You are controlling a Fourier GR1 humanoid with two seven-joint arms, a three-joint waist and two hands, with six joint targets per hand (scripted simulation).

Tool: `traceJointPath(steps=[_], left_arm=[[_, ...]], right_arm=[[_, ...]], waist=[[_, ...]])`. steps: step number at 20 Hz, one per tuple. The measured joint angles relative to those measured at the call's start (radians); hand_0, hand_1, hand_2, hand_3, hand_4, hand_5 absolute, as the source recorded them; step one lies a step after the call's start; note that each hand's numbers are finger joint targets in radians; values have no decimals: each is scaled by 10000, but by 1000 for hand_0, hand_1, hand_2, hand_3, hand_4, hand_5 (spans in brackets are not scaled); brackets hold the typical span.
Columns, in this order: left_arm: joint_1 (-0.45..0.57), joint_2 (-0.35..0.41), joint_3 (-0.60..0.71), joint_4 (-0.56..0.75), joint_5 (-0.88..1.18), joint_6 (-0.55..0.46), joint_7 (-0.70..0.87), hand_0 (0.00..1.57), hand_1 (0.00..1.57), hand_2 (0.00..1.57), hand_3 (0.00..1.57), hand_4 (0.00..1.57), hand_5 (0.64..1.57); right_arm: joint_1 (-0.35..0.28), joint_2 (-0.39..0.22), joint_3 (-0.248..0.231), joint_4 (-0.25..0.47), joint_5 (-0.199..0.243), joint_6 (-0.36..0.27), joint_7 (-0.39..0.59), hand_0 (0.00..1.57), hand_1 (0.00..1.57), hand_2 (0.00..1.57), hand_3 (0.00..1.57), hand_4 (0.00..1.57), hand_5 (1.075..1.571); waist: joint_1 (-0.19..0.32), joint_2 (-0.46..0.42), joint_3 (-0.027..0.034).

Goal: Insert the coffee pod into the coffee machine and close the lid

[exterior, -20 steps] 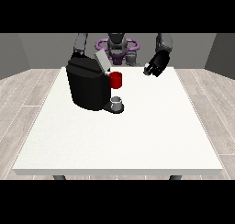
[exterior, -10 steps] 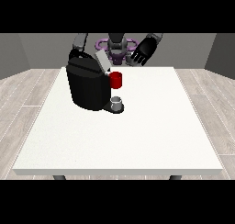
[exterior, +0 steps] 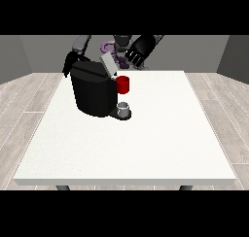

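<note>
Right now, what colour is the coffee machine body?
Black, seen in the front view: the coffee machine stands on the white table.

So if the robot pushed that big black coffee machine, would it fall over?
Probably not. The coffee machine looks broad and squat, so it likely slides rather than tips. It is bulky, so probably heavy. Its grey lid sticks up tilted and might swing if the hand at the view's right bumps it.

Grey-armed robot (exterior: 121, 41) — black hand (exterior: 138, 49), purple ring on its torso.
</note>
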Motion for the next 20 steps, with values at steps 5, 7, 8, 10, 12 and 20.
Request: traceJointPath(steps=[5, 7, 8, 10, 12, 20], left_arm=[[-690, 356, 222, 215, -51, -18, 135, 1239, 1239, 1290, 1248, 479, 1571], [-909, 448, 290, 276, -27, -100, 108, 1290, 1290, 1319, 1261, 478, 1571], [-966, 538, 318, 347, -50, -95, 80, 1258, 1258, 1299, 1245, 494, 1571], [-1137, 524, 358, 385, -61, -32, 136, 1195, 1195, 1286, 1247, 487, 1571], [-1205, 666, 363, 466, -112, -46, 22, 1188, 1188, 1266, 1227, 471, 1571], [-1304, 507, 270, 624, -225, -78, -22, 1251, 1251, 1290, 1217, 425, 1571]], right_arm=[[-540, -32, -96, -249, -45, -51, 290, 0, 0, 0, 0, 0, 1571], [-677, -79, -158, -274, -93, -17, 365, 0, 0, 0, 0, 0, 1571], [-715, -47, -100, -371, -52, -43, 431, 0, 0, 0, 0, 60, 1571], [-771, -86, -135, -363, -60, -28, 329, 0, 0, 0, 0, 118, 1571], [-911, -122, -171, -436, -49, -60, 444, 0, 0, 0, 0, 0, 1571], [-944, -163, -325, -254, -70, -141, 316, 0, 0, 0, 0, 131, 1571]], waist=[[-300, 610, 1], [-353, 771, 0], [-426, 841, 2], [-507, 1024, 2], [-540, 1180, 4], [-484, 1370, 3]])
